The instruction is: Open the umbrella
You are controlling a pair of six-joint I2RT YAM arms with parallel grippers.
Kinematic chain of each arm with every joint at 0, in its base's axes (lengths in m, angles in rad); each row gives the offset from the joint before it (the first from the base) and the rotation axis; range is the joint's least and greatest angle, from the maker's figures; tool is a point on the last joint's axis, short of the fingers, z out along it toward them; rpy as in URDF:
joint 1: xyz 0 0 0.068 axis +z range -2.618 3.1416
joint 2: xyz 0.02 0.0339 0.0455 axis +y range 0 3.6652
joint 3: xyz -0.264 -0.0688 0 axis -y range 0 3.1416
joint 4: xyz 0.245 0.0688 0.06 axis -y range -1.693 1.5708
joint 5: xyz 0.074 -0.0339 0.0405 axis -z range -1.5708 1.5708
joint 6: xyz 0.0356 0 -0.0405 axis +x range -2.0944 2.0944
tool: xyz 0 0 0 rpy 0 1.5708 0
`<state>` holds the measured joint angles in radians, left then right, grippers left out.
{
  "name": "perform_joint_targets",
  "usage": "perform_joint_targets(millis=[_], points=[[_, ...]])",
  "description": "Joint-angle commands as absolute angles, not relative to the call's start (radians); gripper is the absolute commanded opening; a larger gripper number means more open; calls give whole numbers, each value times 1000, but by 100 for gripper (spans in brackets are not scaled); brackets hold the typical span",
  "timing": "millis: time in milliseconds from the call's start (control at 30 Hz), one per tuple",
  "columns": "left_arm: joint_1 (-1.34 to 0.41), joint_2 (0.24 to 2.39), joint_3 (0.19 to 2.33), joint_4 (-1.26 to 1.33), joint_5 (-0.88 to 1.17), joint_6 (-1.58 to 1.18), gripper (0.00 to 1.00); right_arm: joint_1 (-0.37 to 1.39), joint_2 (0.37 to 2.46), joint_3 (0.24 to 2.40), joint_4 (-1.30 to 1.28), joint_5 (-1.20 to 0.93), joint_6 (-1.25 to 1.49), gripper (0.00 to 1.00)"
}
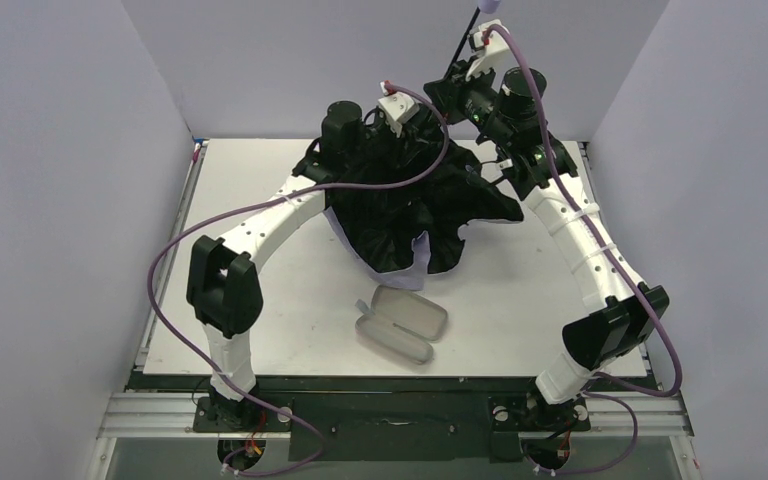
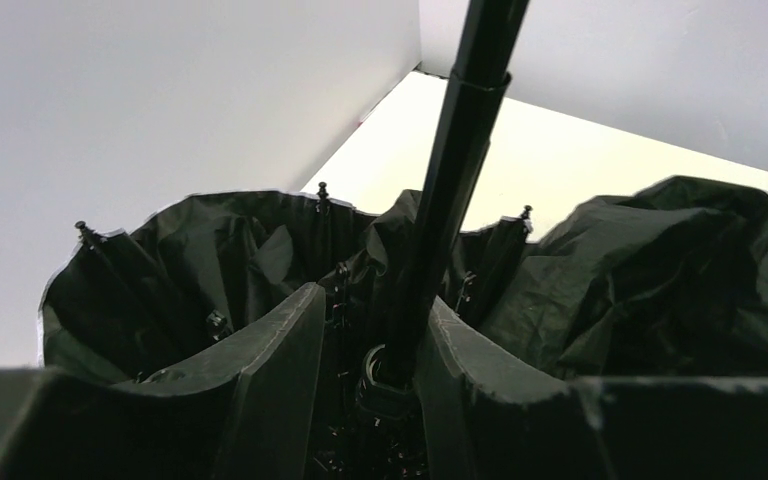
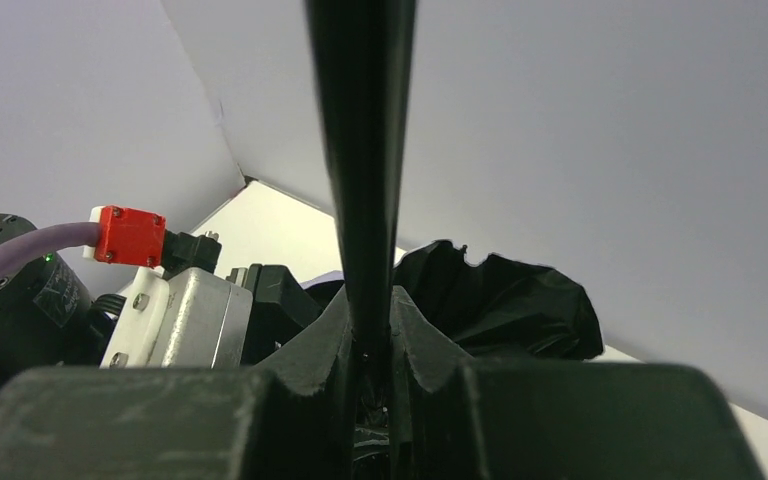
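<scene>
The R gripper is holding the compact folding umbrella w/ pale lavender outside and black lining up in the air above the far half of the white table, canopy hanging loose and only partly spread, lining facing the top cam.

The thin black shaft is running from the canopy up and toward the far right, ending at the small lavender handle at the top edge of that view. That's the long axis the next move turns on.

- R gripper: clamping the shaft around its middle, well below the handle, with both fingers pressing it.
- L gripper: sitting lower, inside the canopy, fingers straddling the shaft by the runner. One side is showing a gap, so it's not actually pinching.

The canopy isn't locked out yet. Prob the runner needs sliding along the shaft away from the handle, w/ the R arm anchoring. The L arm is nearer the runner.

The oval pinkish-grey clamshell hard case is lying open on the table, nearer the bases and well apart from the umbrella.
</scene>
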<state>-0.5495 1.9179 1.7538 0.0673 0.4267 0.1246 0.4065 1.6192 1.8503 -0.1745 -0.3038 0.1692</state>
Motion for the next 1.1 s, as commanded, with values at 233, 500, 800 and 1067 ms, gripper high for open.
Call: perform_joint_targets(millis=[233, 500, 800, 1067], points=[[-479, 1937, 1695, -10, 441, 196, 44, 408, 1510, 1958, 149, -262, 101, 0], [-494, 1794, 1712, 213, 579, 191, 60, 409, 1517, 1861, 118, -166, 15, 0], [-570, 1672, 1422, 426, 529, 562, 43, 423, 1534, 1887, 73, -76, 25, 0], [-594, 1788, 1559, 396, 513, 692, 23, 445, 1519, 1889, 43, -34, 47, 0]])
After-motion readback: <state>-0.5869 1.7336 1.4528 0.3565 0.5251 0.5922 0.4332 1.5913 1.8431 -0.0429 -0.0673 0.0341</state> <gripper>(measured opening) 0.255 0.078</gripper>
